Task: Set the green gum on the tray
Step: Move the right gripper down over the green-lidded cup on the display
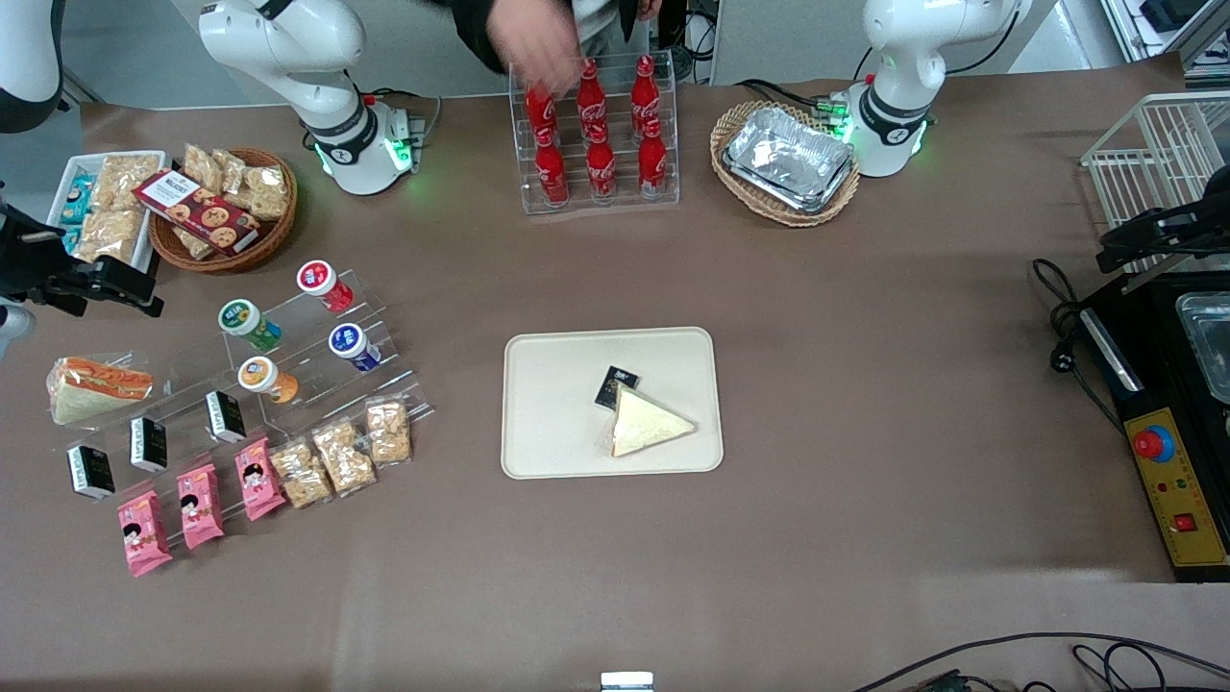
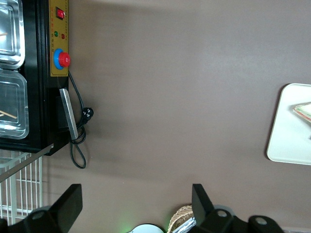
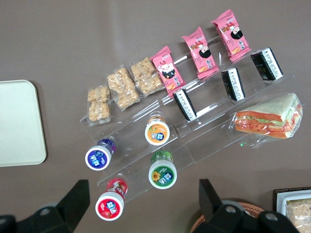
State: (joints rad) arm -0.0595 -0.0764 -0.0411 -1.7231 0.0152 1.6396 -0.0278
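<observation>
Hovering spread above green gum on its stand, pincer, sandwich on tray only in front and left wrist views

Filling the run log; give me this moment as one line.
phase: pre-grasp | claw: open, above acrylic stand, empty | green gum: on stand | tray: holds sandwich, no gum

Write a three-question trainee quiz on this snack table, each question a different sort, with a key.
1. True or false: the green gum already lies on the tray.
2. What lies on the tray? A) sandwich wedge and small black packet B) a cola bottle C) nothing
3. Fill in: the hand hovers open above the ___ bottles' rack.

Key: 1 false, it stands on the clear rack; 2 A; 3 gum.
</observation>
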